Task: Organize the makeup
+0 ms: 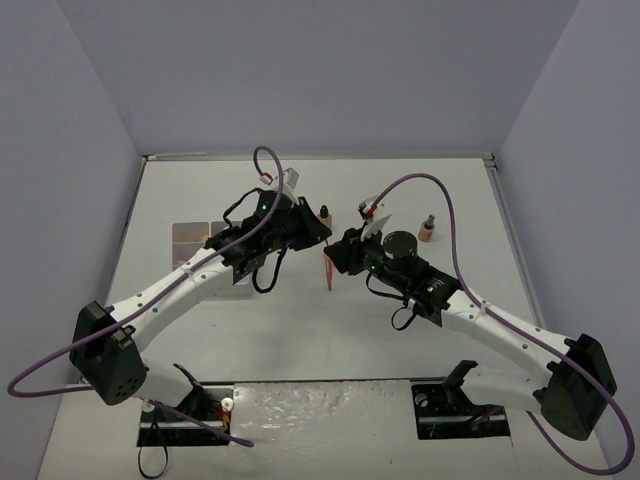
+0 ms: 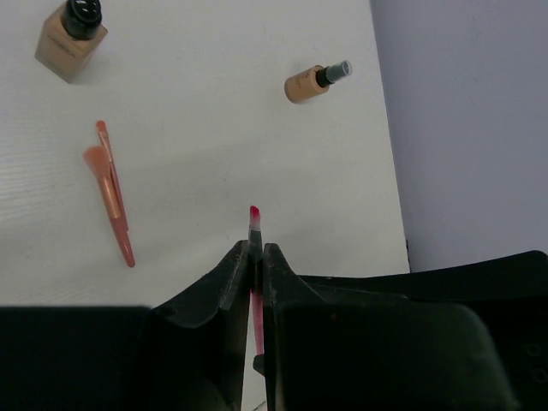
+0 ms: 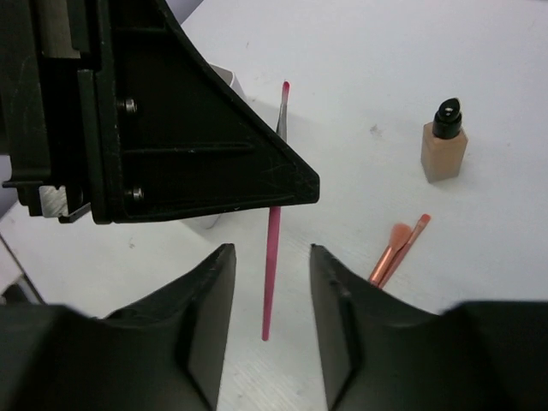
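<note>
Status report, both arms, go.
Left gripper shut on pink stick. Right gripper open, jaws either side of the stick, not touching. Brushes, bottles on table, well clear.

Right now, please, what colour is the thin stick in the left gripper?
The thin stick is pink, clearest in the right wrist view.

You have bright, even light from above in all three views. The white table [image 1: 300, 330] runs close to washed out, though faint grain still reads in the left wrist view. Shadows are weak and soft: a slight one beside the bottle [image 2: 70, 38], barely any under the brushes [image 2: 111, 193], and pale patches beneath the arms [image 1: 190, 285] from the top. The crinkled sheet [image 1: 320, 405] at the near edge glares. In the right wrist view your fingers [image 3: 205, 317] sit dark and slightly soft near the lens, while the stick [image 3: 272, 257] is sharp.
</note>
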